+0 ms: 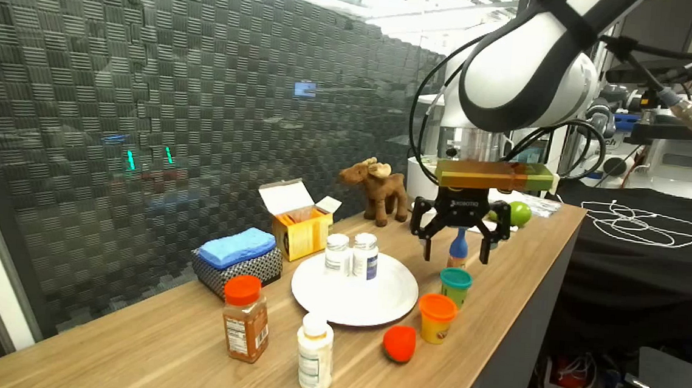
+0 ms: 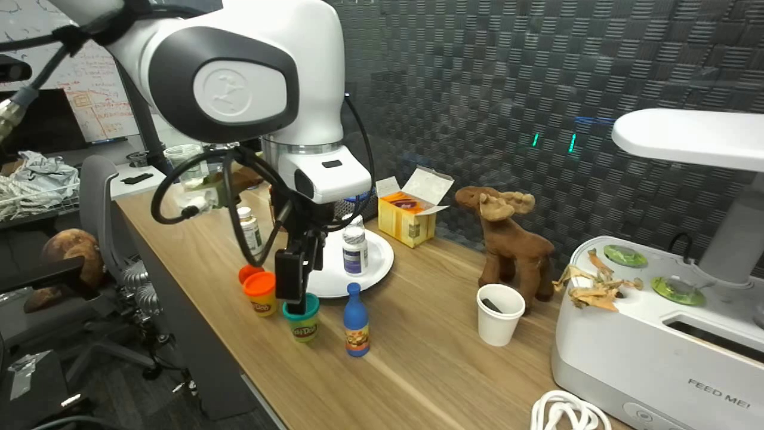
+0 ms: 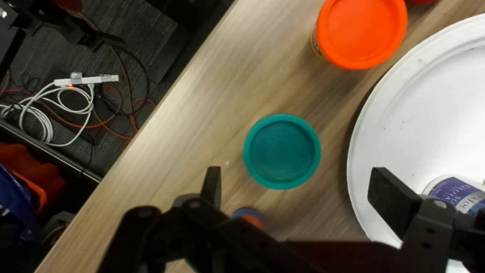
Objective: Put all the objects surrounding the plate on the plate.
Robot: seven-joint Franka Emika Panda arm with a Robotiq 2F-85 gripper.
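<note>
Two pill bottles (image 1: 365, 263) are parked on the plate (image 1: 390, 299). Kinda dotted around it on the counter (image 1: 157, 363) can be seen the jar (image 1: 246, 326), a white bottle (image 1: 314, 357), a red ball-ish thing (image 1: 399, 344), the orange cup (image 1: 436, 318) and the teal cup (image 1: 455, 289). The gripper (image 1: 456, 253) is held up near the teal one, jaws spread wide apart.

Wooden counter (image 1: 158, 360) (plate (image 1: 384, 300), jar (image 1: 245, 327) atop).

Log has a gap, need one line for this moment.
gripper: open, empty, above counter | on plate: two white bottles | off plate: third white bottle, jar, red object, orange-lid tub, teal-lid tub, blue bottle
</note>
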